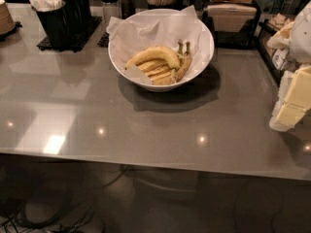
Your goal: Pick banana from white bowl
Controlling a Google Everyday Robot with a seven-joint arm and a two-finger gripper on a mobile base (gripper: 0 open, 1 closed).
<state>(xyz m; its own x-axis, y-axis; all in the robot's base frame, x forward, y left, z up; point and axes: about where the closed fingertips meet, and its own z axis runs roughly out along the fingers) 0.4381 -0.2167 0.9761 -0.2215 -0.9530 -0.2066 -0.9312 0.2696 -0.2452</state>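
At the counter's right edge: the gripper (pixel 291 106) hangs over the grey counter (pixel 97 115); it is wide open.
White bowl (pixel 146 84): well apart from the gripper, off to its left and farther back, lined with crinkled paper.
Banana (pixel 154 56): topmost in the bowl, arched over the slimmer bananas (pixel 163 73).
Handling: probably light, soft, easily bruised, with slightly slick skin.
Hold: likely across the thick middle of the arch, gently.
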